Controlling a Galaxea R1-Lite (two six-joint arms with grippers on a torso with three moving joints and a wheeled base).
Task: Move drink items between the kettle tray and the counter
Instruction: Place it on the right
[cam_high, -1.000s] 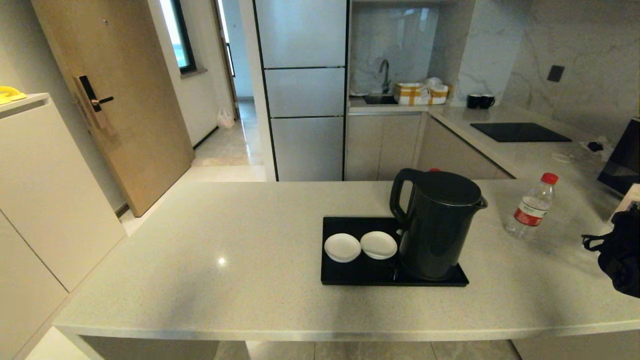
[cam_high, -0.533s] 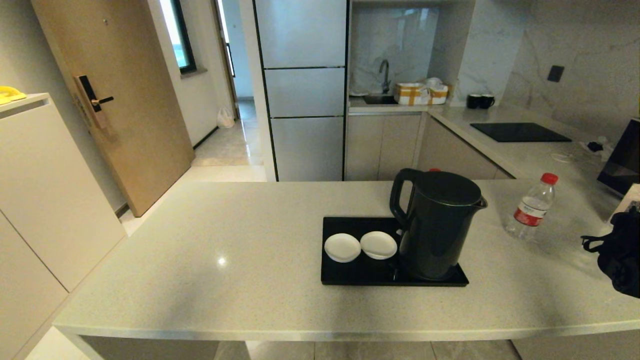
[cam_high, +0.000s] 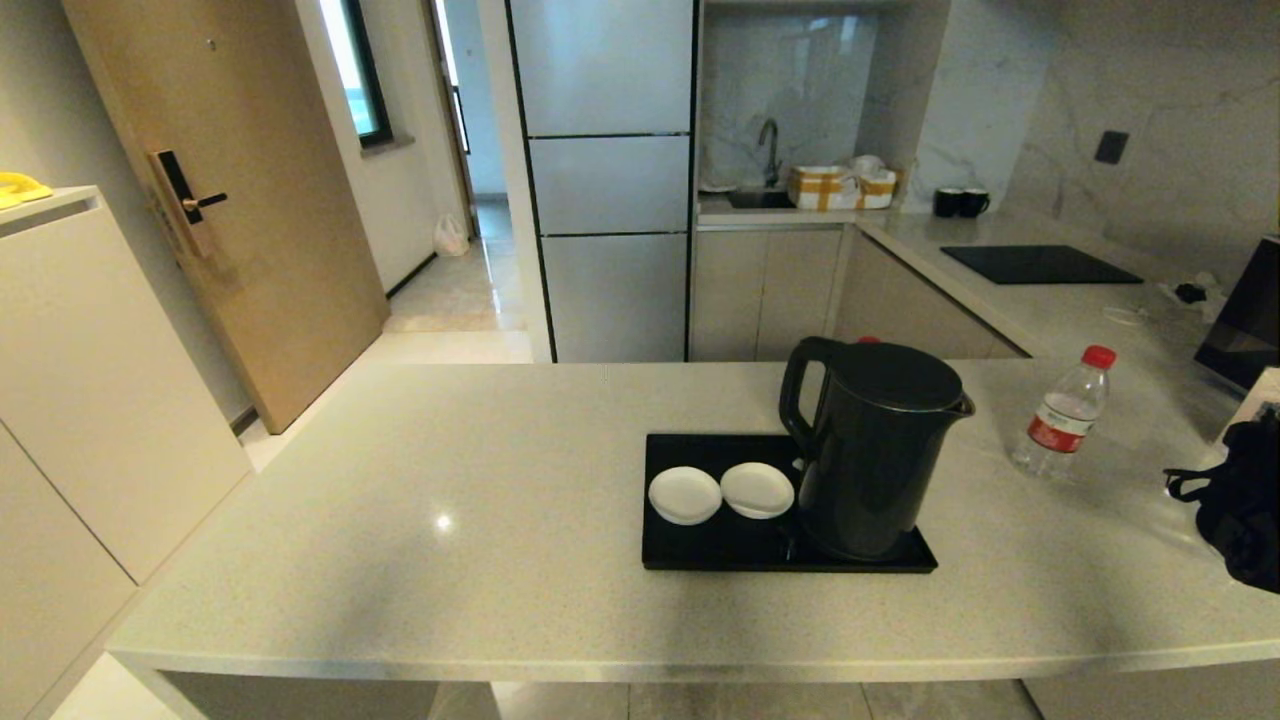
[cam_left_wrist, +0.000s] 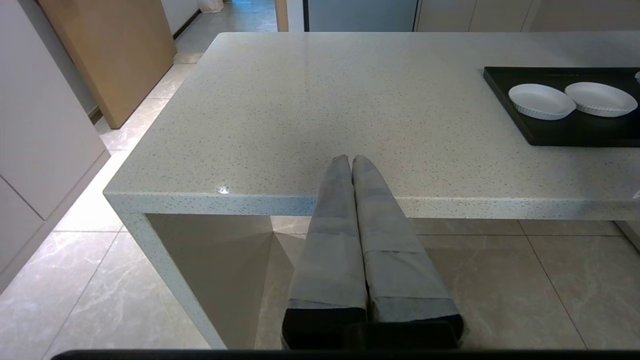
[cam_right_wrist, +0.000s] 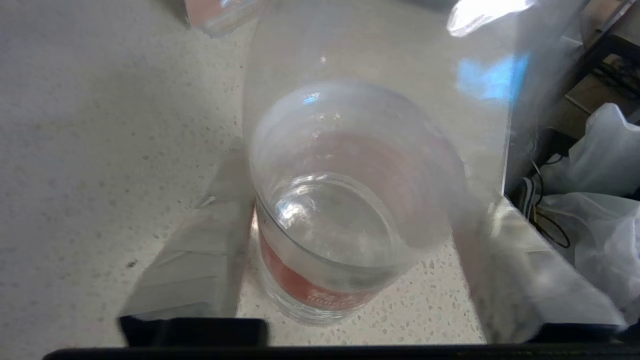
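A clear bottle with a red cap stands on the speckled counter, right of the black kettle tray. My right gripper sits at the head view's far right edge. It is open, its fingers spread on either side of a second red-labelled bottle standing on the counter. The arm hides that bottle in the head view. My left gripper is shut and empty, parked low before the counter's front edge.
On the tray stand a dark kettle and two white coasters. A small red bit peeks from behind the kettle lid. Bags and cables lie beyond the right gripper. A black cooktop panel is set in the back counter.
The right gripper has opened wider at the right edge of the head view. The bottle, kettle and tray have not moved.
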